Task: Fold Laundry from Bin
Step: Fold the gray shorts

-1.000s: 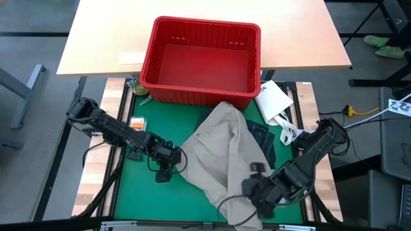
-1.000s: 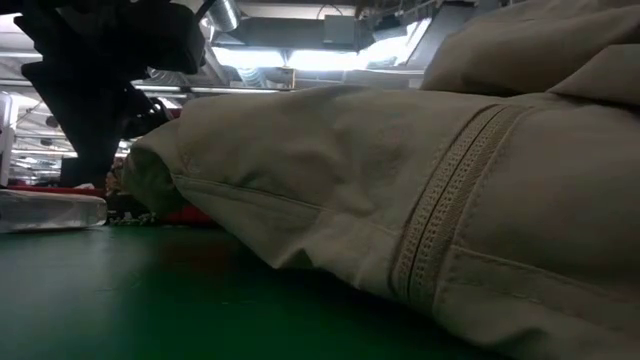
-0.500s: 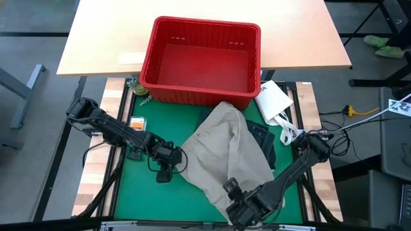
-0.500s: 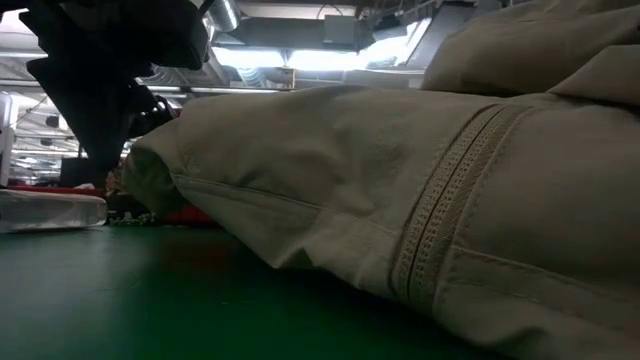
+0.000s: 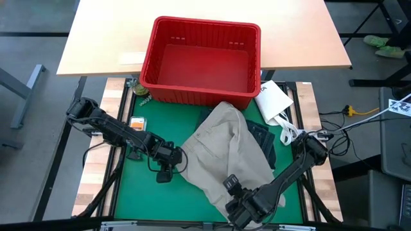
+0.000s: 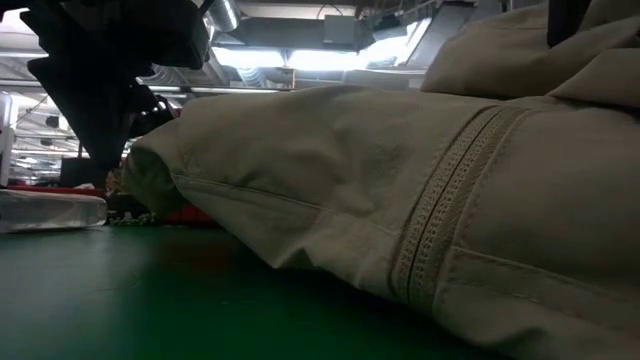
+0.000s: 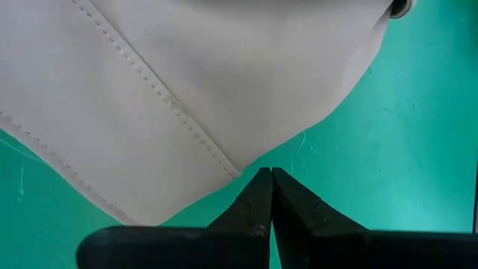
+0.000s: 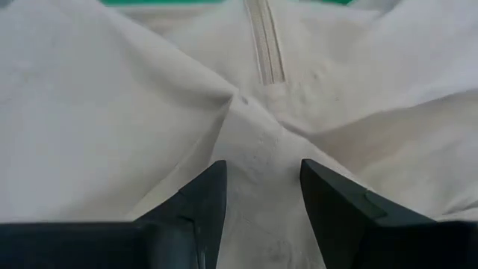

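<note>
Right gripper (image 5: 239, 208) now lower on khaki trousers (image 5: 228, 157) | jaws apart, fold between | left gripper (image 7: 267, 179) closed beside hem

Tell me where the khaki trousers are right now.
In the high view the khaki trousers lie spread on the green mat, just in front of the red bin, between the left gripper and the right gripper.

A green mat (image 5: 138, 199) covers the table, with tan trousers (image 5: 225, 154) spread on it. The trousers' edge lies just ahead of the left gripper (image 7: 270, 178)'s closed jaws, and their cloth bunches between the right gripper (image 8: 261, 187)'s parted jaws.
</note>
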You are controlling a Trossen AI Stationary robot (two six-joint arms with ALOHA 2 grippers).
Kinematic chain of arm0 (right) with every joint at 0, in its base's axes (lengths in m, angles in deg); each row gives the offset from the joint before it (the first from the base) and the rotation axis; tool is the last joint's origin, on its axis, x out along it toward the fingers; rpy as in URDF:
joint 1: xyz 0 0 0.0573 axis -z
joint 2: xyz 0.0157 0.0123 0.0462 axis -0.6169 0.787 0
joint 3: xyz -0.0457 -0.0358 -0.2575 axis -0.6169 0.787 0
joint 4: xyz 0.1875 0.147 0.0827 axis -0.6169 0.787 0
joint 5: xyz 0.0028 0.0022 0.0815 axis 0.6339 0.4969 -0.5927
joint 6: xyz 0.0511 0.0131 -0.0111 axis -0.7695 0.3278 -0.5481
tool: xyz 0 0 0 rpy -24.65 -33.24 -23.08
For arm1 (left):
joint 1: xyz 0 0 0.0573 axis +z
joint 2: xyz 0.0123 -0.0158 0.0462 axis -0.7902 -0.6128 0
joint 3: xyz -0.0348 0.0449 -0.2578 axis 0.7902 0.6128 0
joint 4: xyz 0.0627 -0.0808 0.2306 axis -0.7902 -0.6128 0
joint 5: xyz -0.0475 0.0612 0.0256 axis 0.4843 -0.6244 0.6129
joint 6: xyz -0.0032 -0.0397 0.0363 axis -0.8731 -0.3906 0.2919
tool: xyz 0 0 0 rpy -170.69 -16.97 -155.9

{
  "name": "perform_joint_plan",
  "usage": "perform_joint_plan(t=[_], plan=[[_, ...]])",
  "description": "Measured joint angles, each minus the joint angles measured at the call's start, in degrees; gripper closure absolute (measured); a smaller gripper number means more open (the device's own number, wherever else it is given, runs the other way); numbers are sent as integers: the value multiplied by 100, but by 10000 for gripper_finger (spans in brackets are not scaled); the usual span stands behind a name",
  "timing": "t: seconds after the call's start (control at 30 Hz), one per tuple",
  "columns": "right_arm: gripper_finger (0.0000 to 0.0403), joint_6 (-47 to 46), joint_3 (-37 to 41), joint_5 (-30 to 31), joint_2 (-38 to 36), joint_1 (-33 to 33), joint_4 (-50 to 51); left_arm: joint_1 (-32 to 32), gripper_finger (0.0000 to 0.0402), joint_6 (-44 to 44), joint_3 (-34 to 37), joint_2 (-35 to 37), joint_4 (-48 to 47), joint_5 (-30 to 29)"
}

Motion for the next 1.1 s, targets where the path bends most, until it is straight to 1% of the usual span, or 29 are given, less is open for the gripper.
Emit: perform_joint_plan(t=[0.23,0.33,0.43,0.6,0.67,0.83,0.9,1.0,1.1], plan=[[230,-11,2,-72,289,97,200,0,401,-2,0,0,-4,-1],[241,-13,4,-27,339,122,200,0,401,-3,0,0,-4,-1],[276,-14,4,38,334,154,195,0,401,-3,0,0,-4,1],[368,-15,4,-38,324,149,189,0,401,-1,0,0,-4,-1],[393,-12,2,-79,321,149,187,0,401,-1,0,0,-4,-1],[381,-15,1,-133,321,149,190,1,401,1,0,0,-4,-1],[387,-17,-71,-273,321,149,292,0,401,1,0,0,-4,-1],[399,-119,-365,-470,321,149,645,0,401,1,0,0,-2,-1],[395,-444,-907,-518,321,70,1436,1,401,1,0,0,-2,-1]])
